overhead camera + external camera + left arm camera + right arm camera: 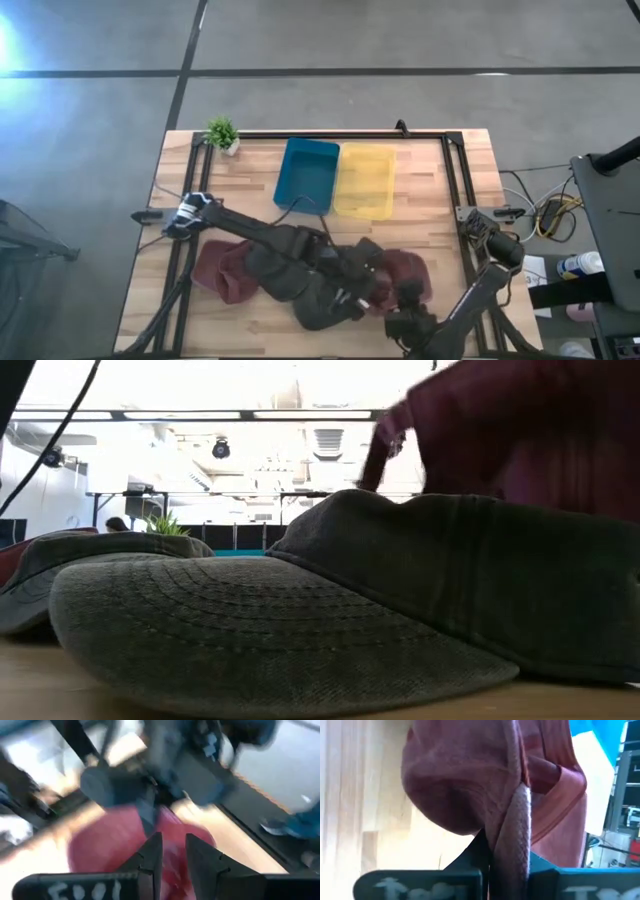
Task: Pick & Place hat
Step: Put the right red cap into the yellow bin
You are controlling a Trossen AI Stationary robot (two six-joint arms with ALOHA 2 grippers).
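A maroon hat is near the table's right front. It shows raised at the upper right of the low view. My right gripper is shut on it; in the high view the gripper is at the hat's near side. My left gripper reaches in from the left beside this hat. Its fingers stand a narrow gap apart, with maroon cloth beyond them. Dark grey hats lie on the table, one with its brim toward the low camera. A second maroon hat lies at the left. My right gripper pinches a thin edge of the maroon hat between its two fingers. The cloth runs along the fingers, and the hat's crown bulges beyond them. In the low view the hat is raised above the grey hat; whether it hangs clear I cannot tell.
A blue bin and a yellow bin stand side by side at the table's far middle. A small potted plant stands at the far left corner. Black frame rails run along the table's sides.
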